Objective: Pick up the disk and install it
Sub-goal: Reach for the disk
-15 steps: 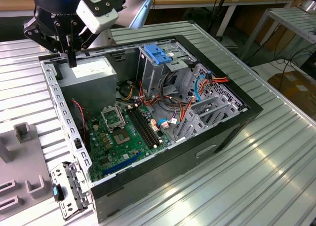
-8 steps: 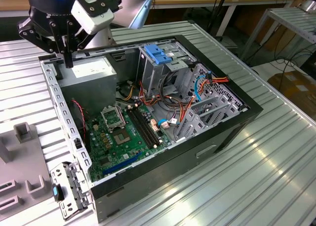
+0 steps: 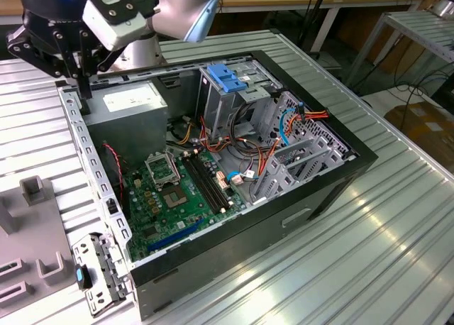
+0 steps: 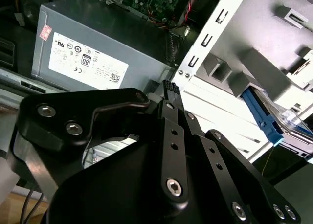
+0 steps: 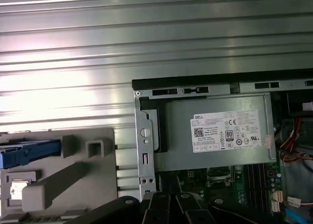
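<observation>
We see the disk (image 4: 264, 117) (image 5: 29, 153) cut off by the picture's edge in both wrist views, and grey blocks of its holder (image 5: 63, 177) cover part of it. The black links of the hand (image 4: 168, 90) hide part of the power supply (image 4: 98, 43) in the second wrist view, and part of the circuit board (image 5: 222, 185) in the first wrist view.

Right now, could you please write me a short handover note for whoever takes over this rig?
Gripper: hangs over the edge of the open computer case, beside the power supply, with no disk in it.
Disk: lying in the grey fixture outside the case, its blue rail showing in both wrist views.
Done: nothing that shows; the disk is not yet picked up.
Left: the pick-up and the install in the case.
</observation>
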Controlling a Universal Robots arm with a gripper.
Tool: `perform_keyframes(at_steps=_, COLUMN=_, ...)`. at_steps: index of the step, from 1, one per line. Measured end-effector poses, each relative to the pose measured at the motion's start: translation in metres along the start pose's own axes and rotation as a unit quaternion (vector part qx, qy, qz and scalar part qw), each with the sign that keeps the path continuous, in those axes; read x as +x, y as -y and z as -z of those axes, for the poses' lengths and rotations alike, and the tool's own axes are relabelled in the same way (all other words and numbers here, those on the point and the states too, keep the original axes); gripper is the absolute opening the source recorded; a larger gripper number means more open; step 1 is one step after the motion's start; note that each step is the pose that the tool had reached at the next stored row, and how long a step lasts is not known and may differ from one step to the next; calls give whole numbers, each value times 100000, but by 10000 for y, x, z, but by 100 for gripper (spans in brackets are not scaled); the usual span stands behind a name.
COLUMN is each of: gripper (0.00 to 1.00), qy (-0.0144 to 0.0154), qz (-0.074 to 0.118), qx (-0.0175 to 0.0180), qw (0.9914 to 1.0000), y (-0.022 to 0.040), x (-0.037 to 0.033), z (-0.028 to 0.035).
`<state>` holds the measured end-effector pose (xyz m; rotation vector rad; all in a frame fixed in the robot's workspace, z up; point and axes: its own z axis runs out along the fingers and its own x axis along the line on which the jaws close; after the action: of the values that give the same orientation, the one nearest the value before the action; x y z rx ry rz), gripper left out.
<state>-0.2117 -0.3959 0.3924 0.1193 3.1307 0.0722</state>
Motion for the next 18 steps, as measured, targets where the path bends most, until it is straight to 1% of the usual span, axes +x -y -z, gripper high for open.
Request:
perform_keyframes(at_steps=4, gripper=11, qy=1, qz=-3, qx=-5, qw=100000, y=-3, x=120, z=0)
perform_keyframes(at_steps=5, gripper=11, qy=3, qz=-2, qx=-7, qw=100000, y=-1, x=159, z=0)
perform_keyframes(at_steps=9, gripper=11, qy=2, qz=5, qx=-9, qw=100000, y=2, x=236, z=0)
perform_keyframes(at_steps=11, gripper=11, qy=1, qz=-4, qx=-3, qw=100000, y=6, x=286, z=1)
perform_keyframes(at_steps=18, gripper=11, qy=0, qz=0, qx=-5, qw=100000, y=6, x=295, z=1)
